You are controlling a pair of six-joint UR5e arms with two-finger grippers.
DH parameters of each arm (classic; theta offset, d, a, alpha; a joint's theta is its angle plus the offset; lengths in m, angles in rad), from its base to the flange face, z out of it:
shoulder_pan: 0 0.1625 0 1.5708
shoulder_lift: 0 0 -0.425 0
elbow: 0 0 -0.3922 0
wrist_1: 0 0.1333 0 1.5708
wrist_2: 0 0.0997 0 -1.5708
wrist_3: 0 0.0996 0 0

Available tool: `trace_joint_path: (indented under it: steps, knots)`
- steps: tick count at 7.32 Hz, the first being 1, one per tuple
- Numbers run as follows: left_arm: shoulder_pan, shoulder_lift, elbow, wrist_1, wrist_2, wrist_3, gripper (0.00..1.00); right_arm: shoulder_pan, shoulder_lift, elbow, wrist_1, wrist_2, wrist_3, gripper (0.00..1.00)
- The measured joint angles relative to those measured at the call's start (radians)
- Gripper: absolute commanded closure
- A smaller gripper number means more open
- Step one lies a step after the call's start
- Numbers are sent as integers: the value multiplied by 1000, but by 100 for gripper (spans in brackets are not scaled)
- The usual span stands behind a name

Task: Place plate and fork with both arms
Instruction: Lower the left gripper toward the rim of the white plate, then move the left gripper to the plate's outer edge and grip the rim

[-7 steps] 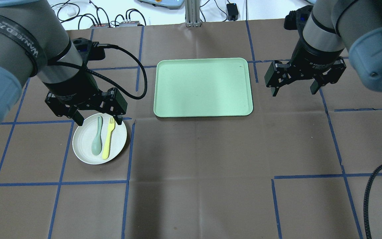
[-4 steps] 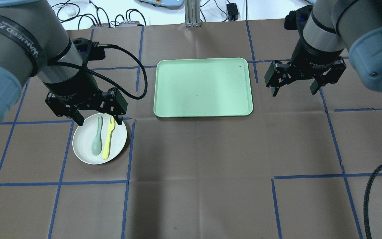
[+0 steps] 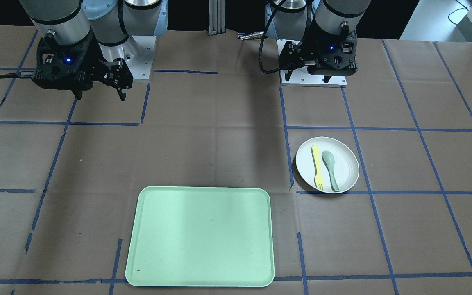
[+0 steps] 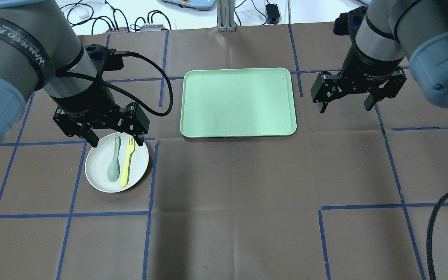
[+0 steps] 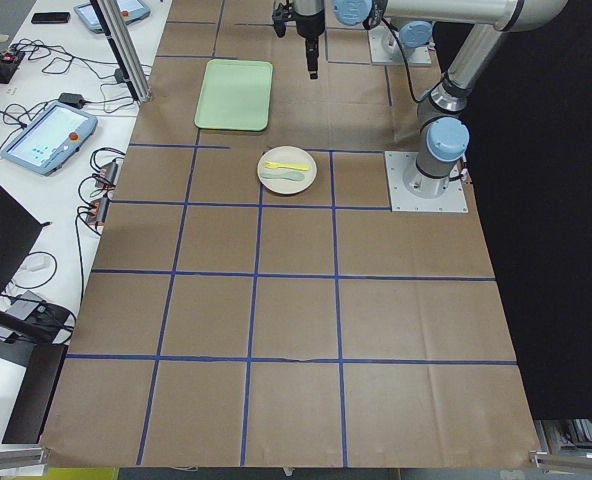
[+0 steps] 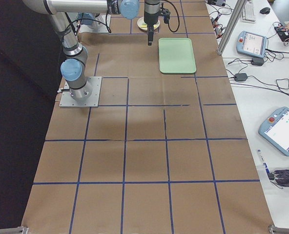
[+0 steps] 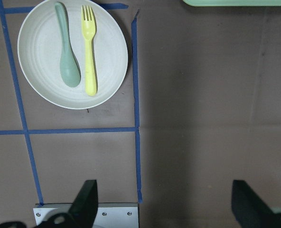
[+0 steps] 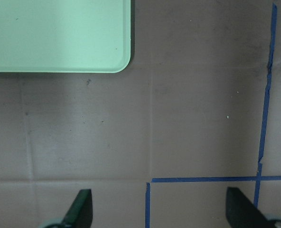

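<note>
The off-white plate (image 4: 97, 169) lies on the brown table at my left. On it lie the pale-yellow fork (image 4: 126, 162) and a grey-green spoon (image 4: 113, 165), side by side. They also show in the front view: plate (image 3: 346, 164), fork (image 3: 317, 168). My left gripper (image 4: 116, 140) is open and empty, well above the table near the plate. In the left wrist view the plate (image 7: 41, 57) and fork (image 7: 88, 47) sit at the top left. My right gripper (image 4: 344, 107) is open and empty, in the air to the right of the tray.
A rectangular light-green tray (image 4: 238, 102) lies at the middle of the table, with nothing on it; its corner shows in the right wrist view (image 8: 60, 33). Blue tape lines cross the brown table cover. Cables and pendants lie beyond the far edge.
</note>
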Motion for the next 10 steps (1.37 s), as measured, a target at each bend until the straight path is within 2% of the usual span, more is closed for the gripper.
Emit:
trace_joint_path:
  steps: [7, 10]
  knots:
    - [67, -4, 8, -19, 10, -4, 0, -2, 0, -3, -2, 8, -71, 0]
    - [102, -36, -12, 35, 52, 42, 0, -2, 0, -2, -2, 8, -71, 0]
